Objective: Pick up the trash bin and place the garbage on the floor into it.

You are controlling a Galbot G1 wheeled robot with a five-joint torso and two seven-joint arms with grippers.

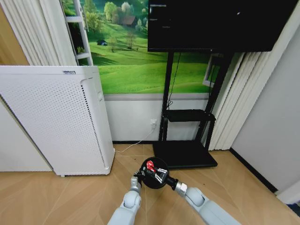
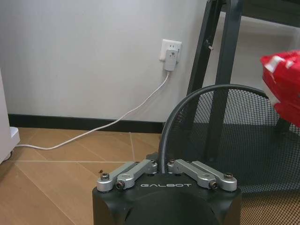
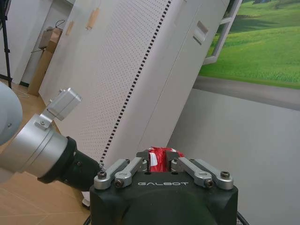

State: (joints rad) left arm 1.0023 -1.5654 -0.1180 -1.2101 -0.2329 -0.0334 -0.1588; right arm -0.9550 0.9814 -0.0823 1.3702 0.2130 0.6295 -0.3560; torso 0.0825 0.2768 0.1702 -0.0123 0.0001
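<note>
The black wire-mesh trash bin [image 1: 154,180] hangs above the floor [image 1: 70,197] in front of me. My left gripper [image 1: 139,175] is shut on its rolled rim; in the left wrist view the rim [image 2: 187,101] curves up from between the left gripper [image 2: 162,165]. My right gripper [image 1: 153,170] reaches over the bin's mouth, opening on a red-and-white wrapper [image 1: 150,165]. That wrapper [image 3: 159,156] shows between the right gripper [image 3: 160,163] in the right wrist view, and it hangs above the mesh [image 2: 283,82] in the left wrist view.
A tall white perforated appliance [image 1: 51,122] stands at the left. A black TV stand with a flat base [image 1: 185,153] is just behind the bin. A white cable [image 2: 117,119] runs from a wall socket [image 2: 170,55] along the floor. Curtains hang at the right.
</note>
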